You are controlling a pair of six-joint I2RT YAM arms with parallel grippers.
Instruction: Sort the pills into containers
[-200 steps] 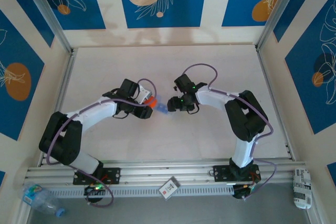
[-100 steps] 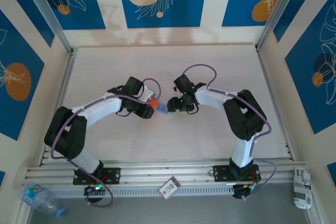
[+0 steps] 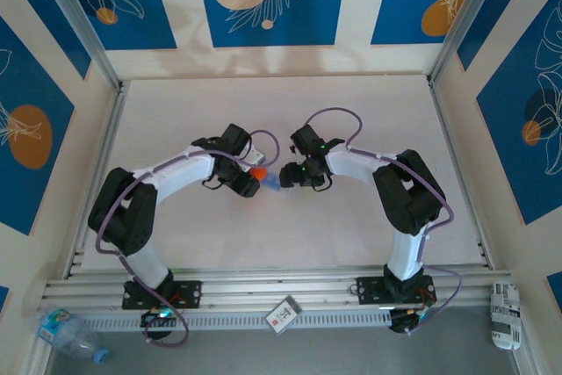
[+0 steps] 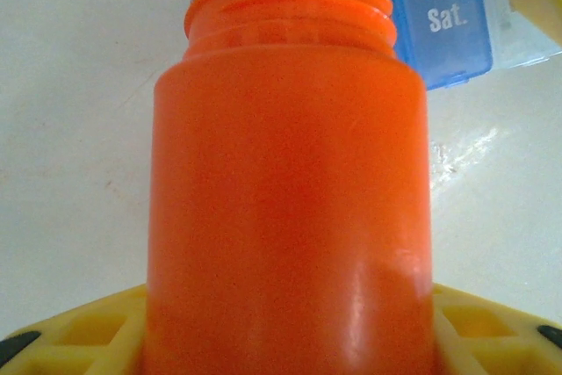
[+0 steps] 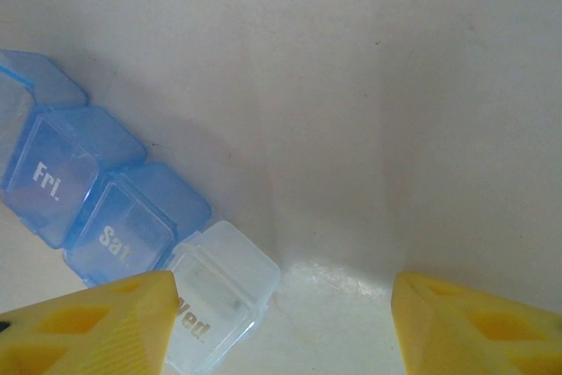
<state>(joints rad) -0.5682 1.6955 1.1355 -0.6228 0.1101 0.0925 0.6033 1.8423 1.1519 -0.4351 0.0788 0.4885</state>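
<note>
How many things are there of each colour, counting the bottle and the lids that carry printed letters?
Orange bottle: 1
Blue lids, Fri. and Sat.: 2
Clear lid: 1
Total: 4

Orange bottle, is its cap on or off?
Off: the orange bottle shows bare screw threads around its neck, with no cap over them.
</note>
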